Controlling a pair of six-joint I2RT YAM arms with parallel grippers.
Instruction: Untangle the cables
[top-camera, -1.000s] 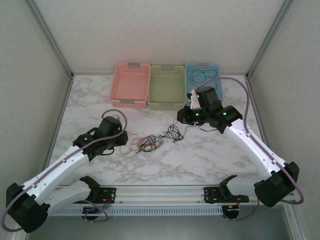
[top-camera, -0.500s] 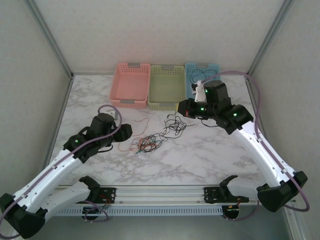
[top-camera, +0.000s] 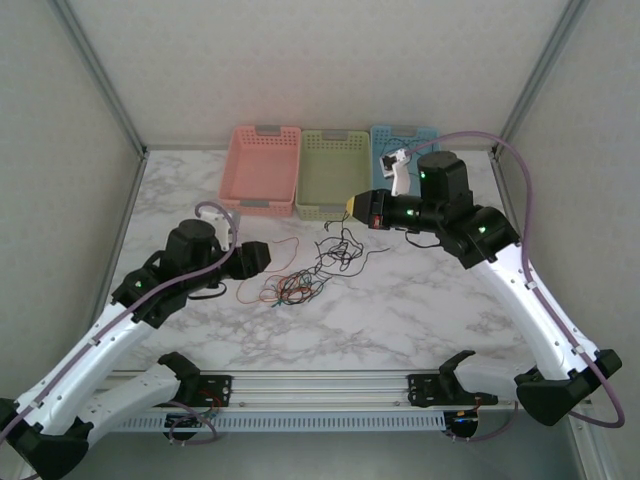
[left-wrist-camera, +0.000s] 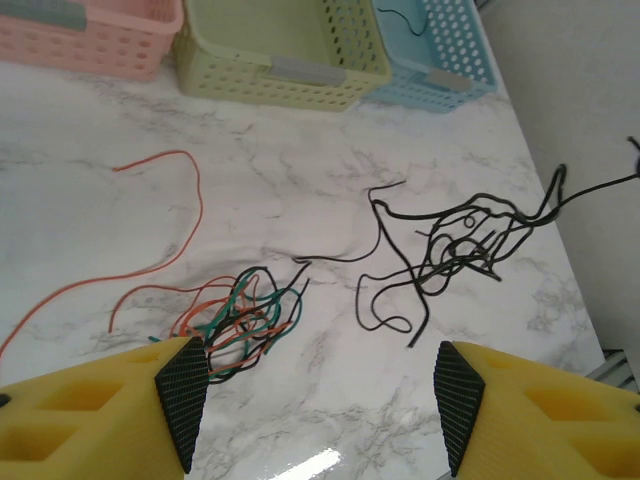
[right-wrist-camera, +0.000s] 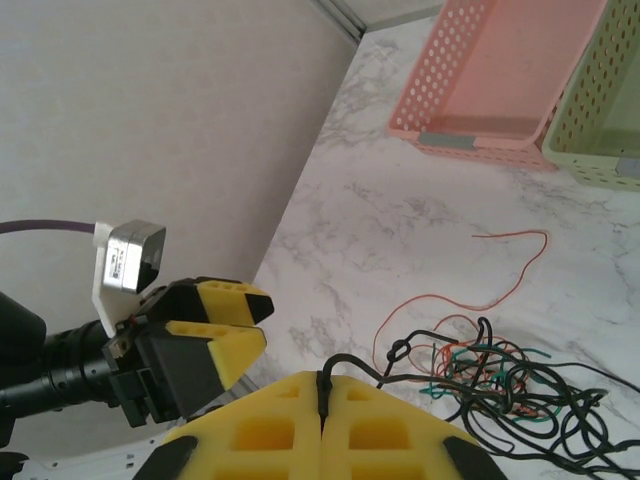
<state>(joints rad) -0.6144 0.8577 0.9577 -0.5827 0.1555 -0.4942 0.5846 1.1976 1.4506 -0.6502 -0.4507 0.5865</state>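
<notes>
Along the back of the white marble-patterned tabletop (top-camera: 400, 320) three perforated plastic baskets stand side by side (grey handle strip on each): pink rectangular basket (top-camera: 258, 208) left, pale green basket (top-camera: 325, 211) centre, light blue basket (top-camera: 400, 130) right.

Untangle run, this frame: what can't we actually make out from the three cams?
Blue basket contents: top view, right arm covers it; left wrist view, top edge cuts it.
Coloured bundle crossings: top view, too small.
Black cable far end: left wrist view, runs off the right edge.
Its pinched length: right wrist view, hidden inside the shut right gripper.
Orange wire near end: left wrist view, leaves the left edge.
</notes>
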